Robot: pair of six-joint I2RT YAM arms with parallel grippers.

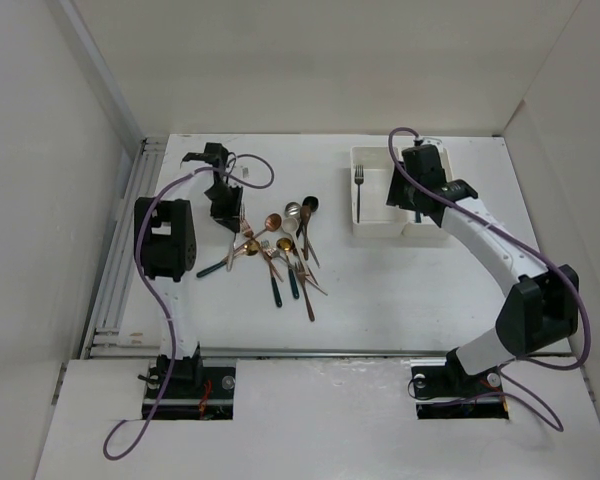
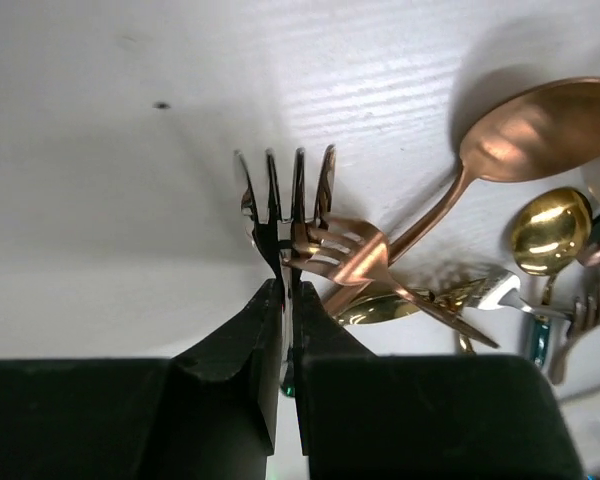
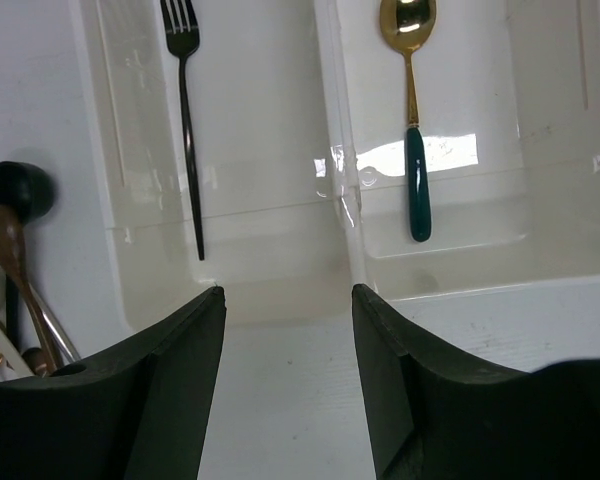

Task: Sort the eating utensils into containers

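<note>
My left gripper is shut on the neck of a dark silver fork at the left edge of the utensil pile. A copper fork lies across the held fork's neck. A copper spoon and a gold spoon lie just right of it. My right gripper is open and empty, above the near edge of the white two-bin tray. The left bin holds a black fork. The right bin holds a gold spoon with a teal handle.
Several forks and spoons lie crossed over each other between the two arms. A black spoon and a brown one lie left of the tray. A white wall rises on each side of the table. A purple cable loops behind the left gripper.
</note>
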